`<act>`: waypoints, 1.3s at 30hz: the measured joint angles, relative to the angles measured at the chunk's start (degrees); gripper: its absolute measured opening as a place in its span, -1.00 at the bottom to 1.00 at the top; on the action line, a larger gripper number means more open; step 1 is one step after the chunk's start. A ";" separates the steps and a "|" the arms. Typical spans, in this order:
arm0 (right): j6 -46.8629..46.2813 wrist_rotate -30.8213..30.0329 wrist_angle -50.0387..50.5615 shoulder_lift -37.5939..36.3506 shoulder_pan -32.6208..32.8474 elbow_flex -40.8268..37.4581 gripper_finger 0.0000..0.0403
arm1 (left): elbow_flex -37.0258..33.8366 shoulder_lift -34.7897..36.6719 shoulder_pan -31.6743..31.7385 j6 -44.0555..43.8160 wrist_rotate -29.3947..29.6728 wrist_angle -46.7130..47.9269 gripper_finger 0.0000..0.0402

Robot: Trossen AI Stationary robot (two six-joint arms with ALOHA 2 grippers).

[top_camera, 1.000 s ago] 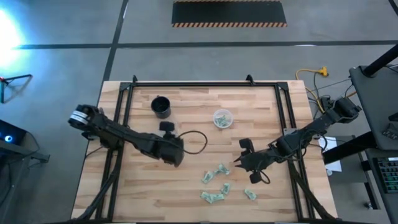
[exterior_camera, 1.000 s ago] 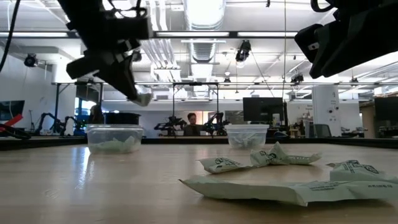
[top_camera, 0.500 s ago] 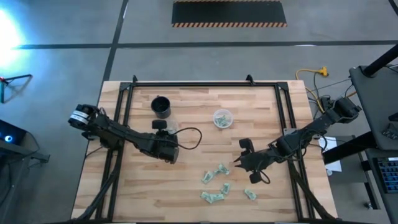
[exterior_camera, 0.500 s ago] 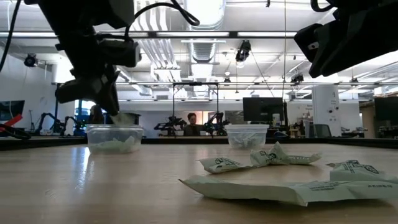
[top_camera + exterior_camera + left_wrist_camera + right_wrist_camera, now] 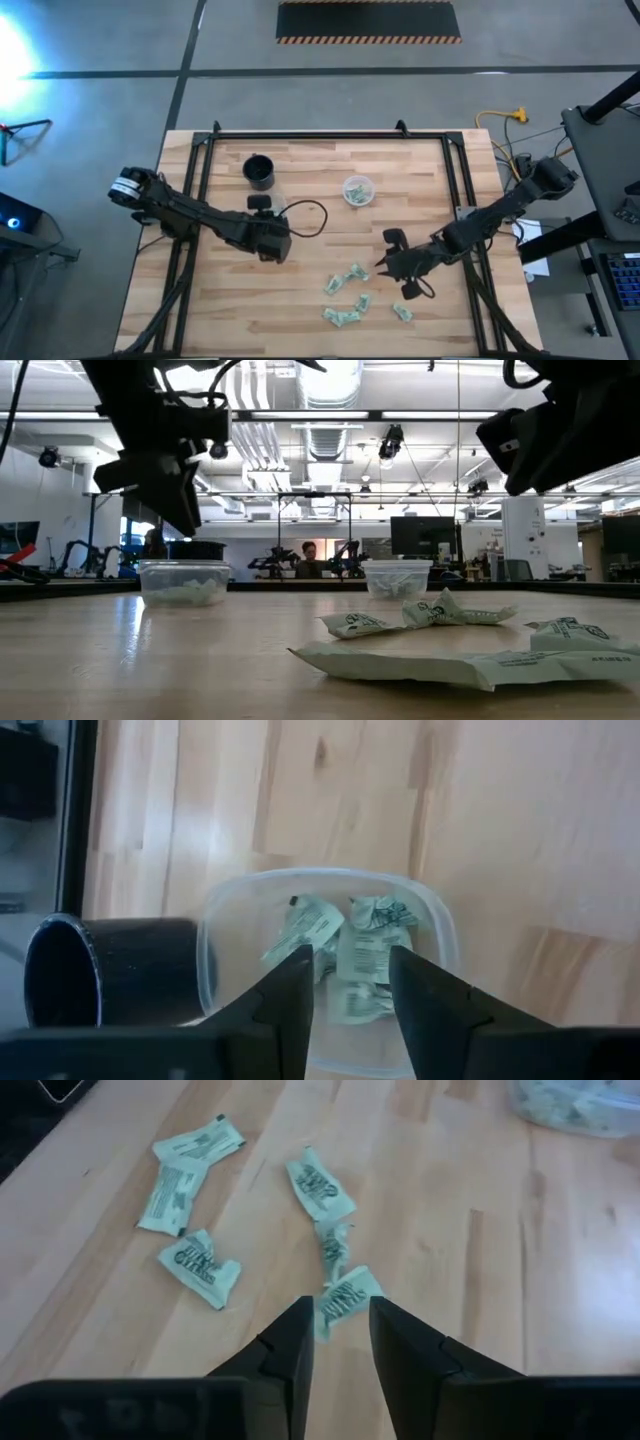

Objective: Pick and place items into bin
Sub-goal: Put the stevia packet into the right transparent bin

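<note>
Above a clear bin (image 5: 215, 935), left tool (image 5: 348, 982) apart, empty, right tool (image 5: 337, 1332) apart over items (image 5: 345, 1295)

Pale wood table (image 5: 300, 300); crinkly, probably paper items (image 5: 190, 1260); clear plastic bin (image 5: 215, 935).

Pale green-and-white items (image 5: 188, 1263); black cup (image 5: 259, 171); light wood table (image 5: 420, 175)

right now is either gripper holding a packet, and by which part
Neither. The left gripper hangs open and empty above the clear tub of packets. The right gripper is open over loose packets on the table, gripping none.
</note>
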State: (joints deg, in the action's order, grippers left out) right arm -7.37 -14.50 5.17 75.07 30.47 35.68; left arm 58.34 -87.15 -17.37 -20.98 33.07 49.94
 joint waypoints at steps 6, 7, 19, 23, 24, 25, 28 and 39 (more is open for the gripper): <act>0.19 0.02 -4.64 8.32 0.27 0.03 -0.53 | 0.69 0.00 -2.13 -1.34 -0.18 0.12 -0.42; -0.21 0.02 -4.48 9.43 0.27 0.22 -0.51 | 0.80 0.00 -2.59 -1.54 -0.18 0.10 -0.42; -2.01 -0.04 -5.87 16.49 -1.23 3.98 -0.06 | 0.99 0.00 -6.97 -5.64 -0.20 0.04 -0.42; -2.75 -0.05 -5.90 18.27 -2.15 4.49 0.01 | 1.38 -0.02 -8.99 -5.80 -0.18 -0.07 -0.42; -2.78 -0.05 -6.03 18.57 -2.30 4.55 0.02 | 1.57 0.00 -9.51 -6.09 -0.12 0.00 -0.42; -2.85 -0.04 -5.93 18.76 -2.42 4.55 0.02 | 1.73 0.00 -9.99 -6.48 0.02 0.05 -0.42; -3.18 -0.03 -5.94 18.94 -2.70 4.55 0.01 | 2.32 -0.01 -11.55 -7.61 0.37 0.04 -0.42; -4.03 1.31 -7.35 21.06 -2.77 4.55 0.01 | 4.14 -0.02 -16.45 -8.71 4.67 -1.47 -0.42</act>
State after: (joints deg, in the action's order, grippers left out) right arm -11.39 -13.19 -2.18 96.13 27.70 40.23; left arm 62.48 -87.18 -33.82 -29.69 37.74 48.47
